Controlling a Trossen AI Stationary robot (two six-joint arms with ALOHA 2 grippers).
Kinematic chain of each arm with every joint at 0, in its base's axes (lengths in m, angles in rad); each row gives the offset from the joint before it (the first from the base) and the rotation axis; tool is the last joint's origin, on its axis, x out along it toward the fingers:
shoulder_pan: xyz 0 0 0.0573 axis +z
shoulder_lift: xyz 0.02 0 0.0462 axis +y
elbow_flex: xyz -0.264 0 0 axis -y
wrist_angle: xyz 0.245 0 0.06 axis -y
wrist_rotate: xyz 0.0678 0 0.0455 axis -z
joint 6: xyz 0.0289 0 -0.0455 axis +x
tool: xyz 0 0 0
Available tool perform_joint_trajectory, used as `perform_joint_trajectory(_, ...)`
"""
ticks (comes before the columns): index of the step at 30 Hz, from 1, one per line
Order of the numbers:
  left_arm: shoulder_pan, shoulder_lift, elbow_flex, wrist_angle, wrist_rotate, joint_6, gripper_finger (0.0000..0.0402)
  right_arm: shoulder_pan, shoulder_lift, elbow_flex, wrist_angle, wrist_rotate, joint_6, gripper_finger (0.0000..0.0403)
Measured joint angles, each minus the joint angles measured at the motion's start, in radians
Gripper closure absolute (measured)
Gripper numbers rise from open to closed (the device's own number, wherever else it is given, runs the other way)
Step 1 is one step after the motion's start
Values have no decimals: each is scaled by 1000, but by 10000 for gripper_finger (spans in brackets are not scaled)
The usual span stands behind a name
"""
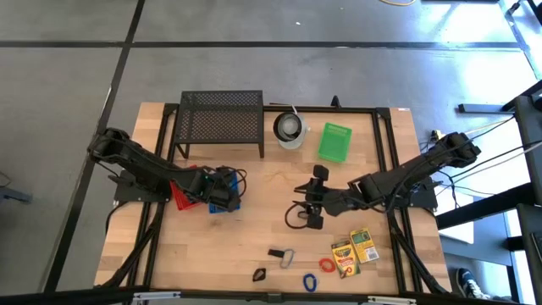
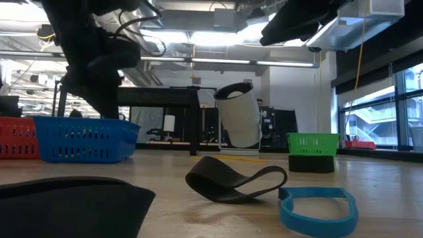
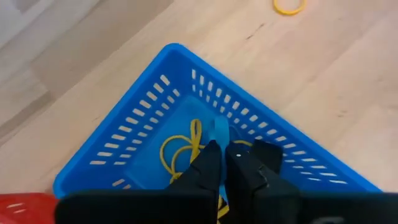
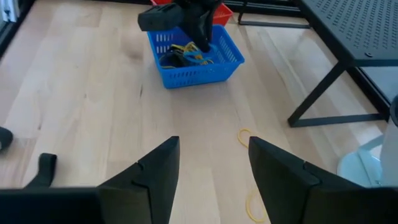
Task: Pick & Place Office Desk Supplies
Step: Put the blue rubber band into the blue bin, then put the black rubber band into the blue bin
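My left gripper reaches down into the blue basket at the table's left, shut on a blue rubber band. Yellow rubber bands lie on the basket's floor. My right gripper hovers open over bare wood at mid-table, holding nothing. Two crayon boxes, a red rubber band, a blue rubber band, a looped black band and a black binder clip lie flat near the front edge. My left gripper pinches the blue rubber band between its two fingers, and a short stretch of the band sticks out past the fingertips. The fingers slant down into the blue basket from above. Whether the band touches the basket floor I cannot tell.
A red basket sits against the blue one. A black mesh rack, a white cup and a green basket line the far edge. A yellow rubber band lies ahead of my right gripper. A black band lies near the low camera.
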Motion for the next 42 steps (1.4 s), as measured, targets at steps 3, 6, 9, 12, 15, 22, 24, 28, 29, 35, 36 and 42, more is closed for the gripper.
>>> perform_joint_trajectory(3,6,0,-3,-17,1,-10,381,-11,0,0,-12,-1,1,209)
perform_joint_trajectory(6,14,0,-3,-35,21,16,356,-24,0,0,-14,-8,2,209)
perform_joint_trajectory(9,27,-5,-3,-54,25,42,324,-37,0,0,-17,-53,14,209)
perform_joint_trajectory(12,44,-17,-3,-64,26,50,294,-47,0,0,-40,-109,55,209)
perform_joint_trajectory(15,57,-39,-3,-69,30,70,271,-50,0,0,-99,-167,109,209)
perform_joint_trajectory(22,72,-104,-3,-64,53,89,248,-44,0,-30,-232,-281,214,209)
perform_joint_trajectory(24,71,-123,-3,-41,51,90,248,-38,0,-61,-232,-307,219,209)
perform_joint_trajectory(28,60,-155,-3,51,45,98,250,-30,1,-143,-191,-318,225,209)
perform_joint_trajectory(29,54,-162,-3,85,42,113,251,-30,1,-167,-169,-318,225,209)
perform_joint_trajectory(35,7,-173,-2,318,23,275,247,-30,2,-294,5,-318,196,209)
perform_joint_trajectory(36,1,-173,-2,346,23,298,247,-30,2,-310,39,-318,185,209)
perform_joint_trajectory(42,-29,-173,-2,435,19,362,247,-30,2,-384,198,-317,154,209)
